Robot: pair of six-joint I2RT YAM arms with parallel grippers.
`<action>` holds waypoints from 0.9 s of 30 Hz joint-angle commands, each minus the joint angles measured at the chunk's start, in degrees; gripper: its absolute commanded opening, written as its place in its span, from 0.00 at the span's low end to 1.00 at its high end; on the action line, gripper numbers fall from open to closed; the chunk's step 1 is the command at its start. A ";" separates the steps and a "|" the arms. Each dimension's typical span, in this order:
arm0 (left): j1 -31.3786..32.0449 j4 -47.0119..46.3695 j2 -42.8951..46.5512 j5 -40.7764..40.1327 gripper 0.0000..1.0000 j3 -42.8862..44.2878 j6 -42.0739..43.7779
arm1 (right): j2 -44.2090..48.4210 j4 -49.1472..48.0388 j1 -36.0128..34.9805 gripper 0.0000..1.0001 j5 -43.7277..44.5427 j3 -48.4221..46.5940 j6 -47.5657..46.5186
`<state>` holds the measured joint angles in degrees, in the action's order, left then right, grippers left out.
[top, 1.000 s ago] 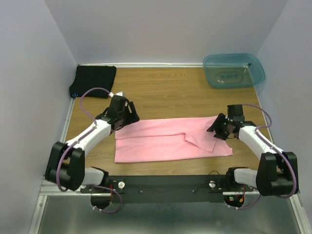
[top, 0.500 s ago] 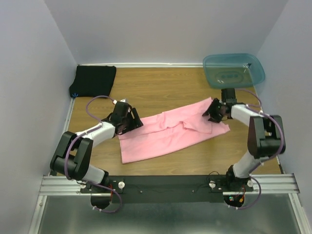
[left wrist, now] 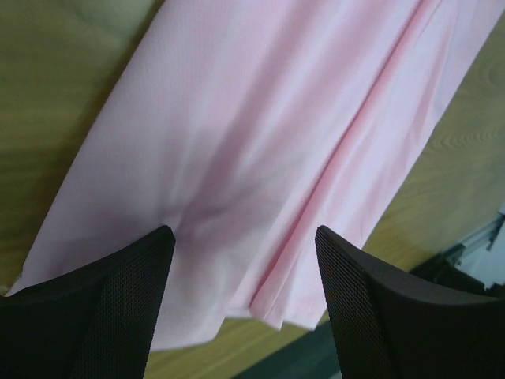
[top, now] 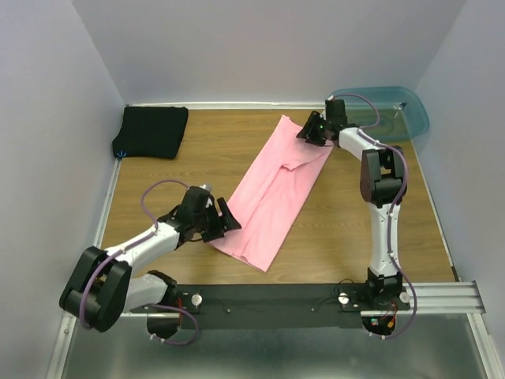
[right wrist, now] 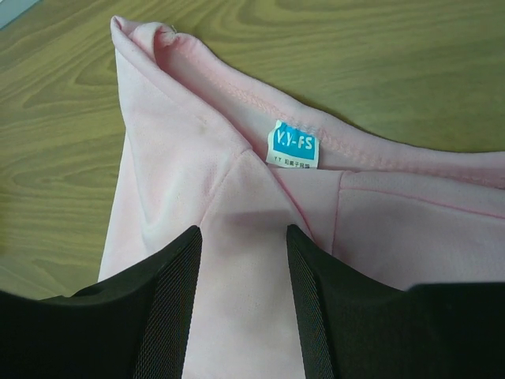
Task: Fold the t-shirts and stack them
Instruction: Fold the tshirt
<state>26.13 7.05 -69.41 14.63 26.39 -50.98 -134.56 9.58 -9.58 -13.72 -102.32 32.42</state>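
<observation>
Right claw (right wrist: 242, 230) part open on pink shirt (top: 272, 189); wrist view alone shows blue label (right wrist: 293, 144); left claw (left wrist: 242, 230) apart.

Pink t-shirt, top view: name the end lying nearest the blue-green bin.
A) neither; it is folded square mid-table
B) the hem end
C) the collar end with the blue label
C: the right wrist view shows the blue label at the collar by the right gripper, which in the top view sits at the pink t-shirt's far end beside the bin.
</observation>
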 commanded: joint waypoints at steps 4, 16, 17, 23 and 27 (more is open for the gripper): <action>5.33 8.42 9.00 3.04 0.93 -4.33 -9.48 | -2.47 4.57 -0.78 0.58 -4.03 -4.99 -6.84; 5.16 20.81 4.31 -14.18 0.81 16.14 3.68 | 24.77 4.48 -5.26 0.64 0.70 21.87 -4.05; 5.07 20.46 2.89 -14.19 0.72 16.93 6.39 | 26.35 4.39 -5.44 0.61 2.45 26.34 -1.25; 5.07 13.96 -7.40 -14.90 0.56 19.04 13.61 | 31.91 -3.69 -6.32 0.49 5.09 37.72 7.20; 5.07 10.98 -12.59 -11.91 0.54 17.91 14.95 | 28.66 -5.54 -6.32 0.46 6.68 36.67 7.92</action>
<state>31.24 21.12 -79.42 2.52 44.64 -40.36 -103.63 8.56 -16.08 -11.20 -65.39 36.80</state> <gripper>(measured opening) 0.553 0.473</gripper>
